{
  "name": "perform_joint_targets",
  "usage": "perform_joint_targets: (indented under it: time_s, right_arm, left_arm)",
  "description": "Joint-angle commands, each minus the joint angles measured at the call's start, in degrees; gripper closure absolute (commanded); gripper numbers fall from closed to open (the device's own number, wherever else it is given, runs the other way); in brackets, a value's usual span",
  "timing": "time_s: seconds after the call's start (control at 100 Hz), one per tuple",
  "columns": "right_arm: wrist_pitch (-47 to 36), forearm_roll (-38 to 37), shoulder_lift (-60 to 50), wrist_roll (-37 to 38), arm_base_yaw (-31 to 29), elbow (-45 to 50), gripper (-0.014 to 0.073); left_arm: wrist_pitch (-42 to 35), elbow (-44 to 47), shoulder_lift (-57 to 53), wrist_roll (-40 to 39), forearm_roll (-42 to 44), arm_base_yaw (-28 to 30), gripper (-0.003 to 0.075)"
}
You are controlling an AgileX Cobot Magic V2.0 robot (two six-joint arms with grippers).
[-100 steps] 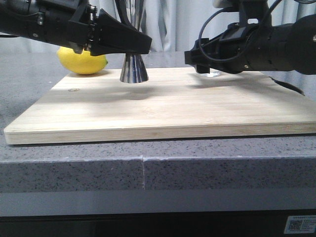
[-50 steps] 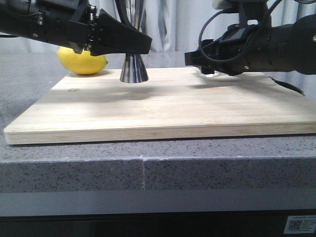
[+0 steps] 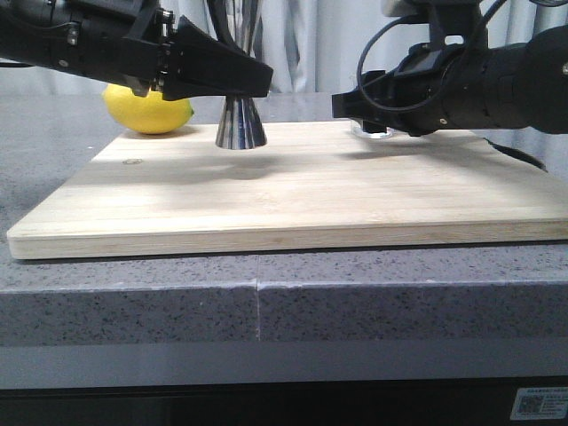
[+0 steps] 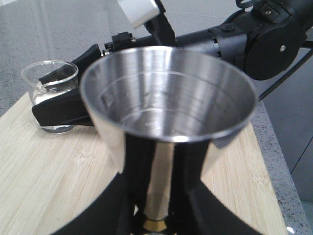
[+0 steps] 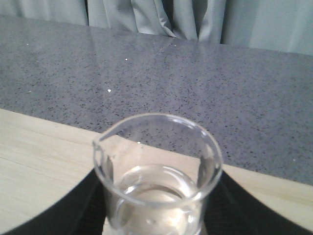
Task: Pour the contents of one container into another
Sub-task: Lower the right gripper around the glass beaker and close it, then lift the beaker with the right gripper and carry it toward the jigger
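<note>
Since the right pincer point(image 3: 362, 114), pinching the beaker point(image 5: 157, 176), has not raised it off the board point(image 3: 293, 191) over the last second, I judge the lift not yet begun, while the left pincer point(image 3: 253, 80) grips the standing jigger point(image 4: 168, 112).

Both arms were matte black throughout. The left arm point(image 3: 80, 40) ended in a boxy, angular housing that tapered to a long wedge-shaped finger point(image 3: 226, 75) with hard flat facets, and small screws and a short metal fitting showed on its casing. The right arm point(image 3: 501, 84) was rounder and bulkier, a thick cylindrical body with a stepped block at its front and a blunt black finger point(image 3: 351, 104). Black cables point(image 3: 377, 40) looped in arcs above the right arm, and a pale grey-white block point(image 3: 404, 7) sat on top of it. In the left wrist view that arm point(image 4: 264, 39) showed round joint housings with recessed screw heads and a white plastic part point(image 4: 139, 11).
</note>
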Motion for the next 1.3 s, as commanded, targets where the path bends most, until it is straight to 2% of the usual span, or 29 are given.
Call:
perform_joint_targets:
  time_s: [0.0,0.9,1.29]
  right_arm:
    - [-4.42,-0.56,-2.47,-0.02,0.01,-1.64,0.0347]
    - [-4.89,-0.69,-4.24,-0.12,0.01,-1.64,0.0347]
    - [-1.63,-3.09,-7.76,-0.12,0.01,-1.64,0.0347]
  left_arm:
    - [5.78,-1.62,-3.17,-0.45,-4.19,-0.54,0.0739]
    - [5.78,-1.62,-3.17,-0.45,-4.19,-0.54,0.0739]
    - [5.78,-1.62,-3.17,-0.45,-4.19,-0.54,0.0739]
